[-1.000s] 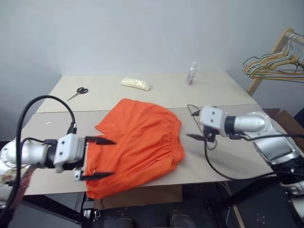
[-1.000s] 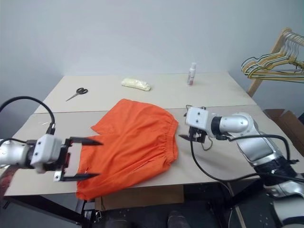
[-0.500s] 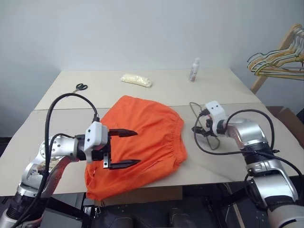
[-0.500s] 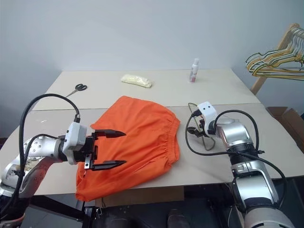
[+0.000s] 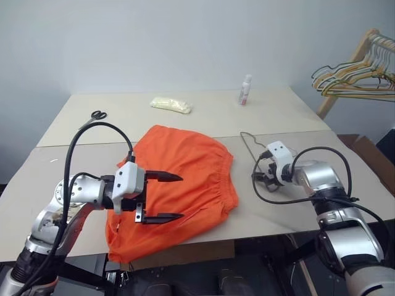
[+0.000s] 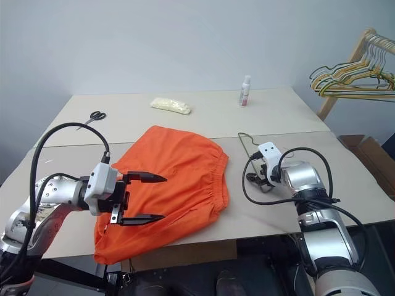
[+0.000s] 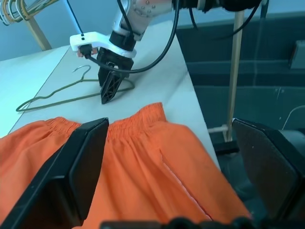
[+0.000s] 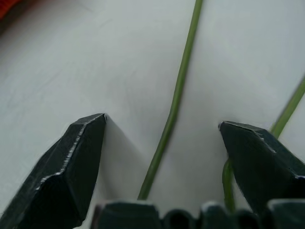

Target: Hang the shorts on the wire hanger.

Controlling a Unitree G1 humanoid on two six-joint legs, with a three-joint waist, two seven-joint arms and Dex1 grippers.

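Observation:
The orange shorts lie spread on the table, their gathered waistband toward the right. My left gripper hovers open over their near left part, fingers pointing right; its own wrist view looks past both fingers at the fabric. The thin olive wire hanger lies flat on the table just right of the waistband. My right gripper points down onto it. In the right wrist view the fingers stand apart with a strand of the hanger running between them, touching neither.
At the back of the table lie scissors, a pale yellow packet and a small bottle. A wooden rack with bunched hangers stands off the table's right side. The shorts overhang the front edge.
The camera has shifted. My right gripper has sunk from above the table to the hanger and rolled its fingers astride the wire. My left gripper has edged right over the shorts.

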